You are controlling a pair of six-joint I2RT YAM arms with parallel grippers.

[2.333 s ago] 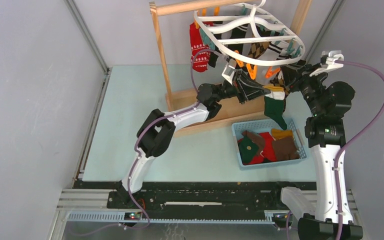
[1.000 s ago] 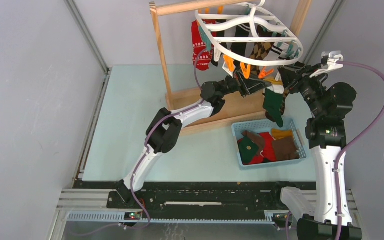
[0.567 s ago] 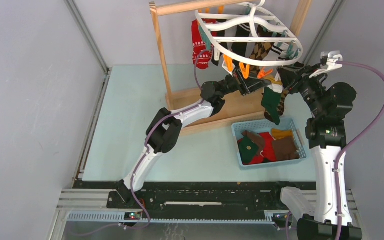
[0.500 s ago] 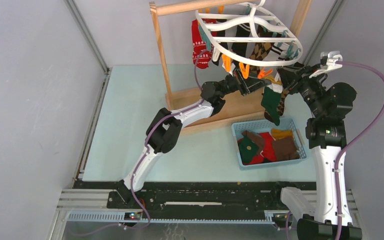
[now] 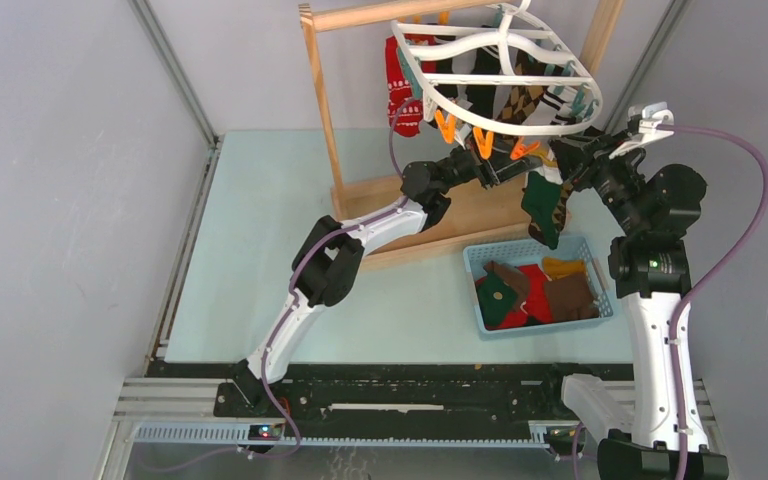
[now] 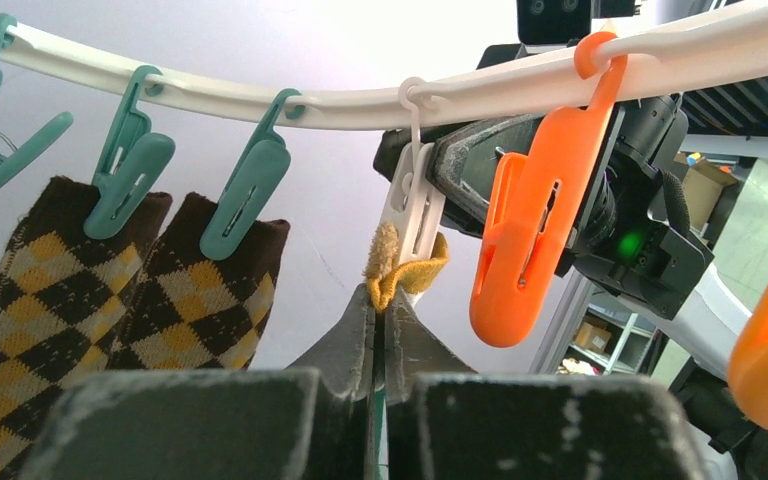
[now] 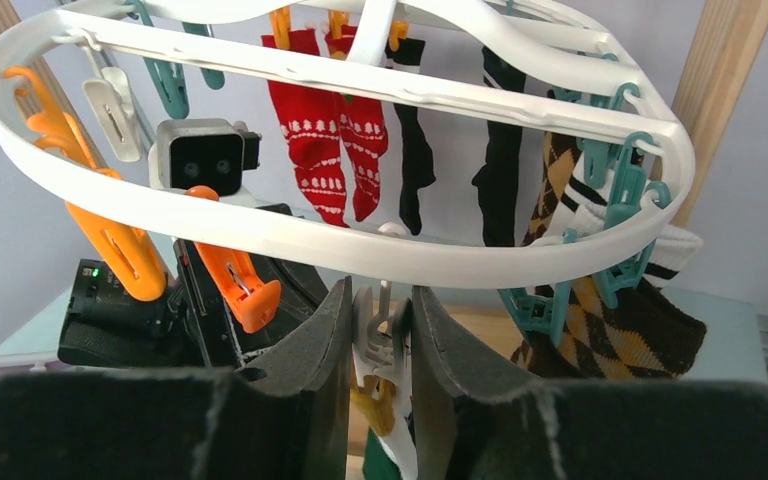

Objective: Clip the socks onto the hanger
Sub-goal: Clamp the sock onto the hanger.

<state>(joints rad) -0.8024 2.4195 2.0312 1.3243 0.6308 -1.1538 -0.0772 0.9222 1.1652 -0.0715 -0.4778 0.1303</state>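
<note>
The white oval hanger (image 5: 520,124) hangs from the wooden rack, with red, black and argyle socks (image 7: 330,130) clipped round it. My left gripper (image 6: 380,298) is shut on a dark green sock (image 5: 543,205), pinching it just under its yellow cuff (image 6: 407,272). The cuff sits at the mouth of a white clip (image 6: 415,205) dangling from the rim. My right gripper (image 7: 380,300) is shut on that white clip (image 7: 374,335), one finger on each handle. In the top view both grippers meet under the hanger's near rim.
A blue basket (image 5: 540,244) with several loose socks sits below the right gripper. The wooden rack (image 5: 322,100) stands behind the left arm. Orange clips (image 6: 532,235) and teal clips (image 6: 245,195) hang close on either side.
Both grippers have stayed at about the same height near the rim with the green sock. The hanger has tipped a little. Both grips are unchanged.
</note>
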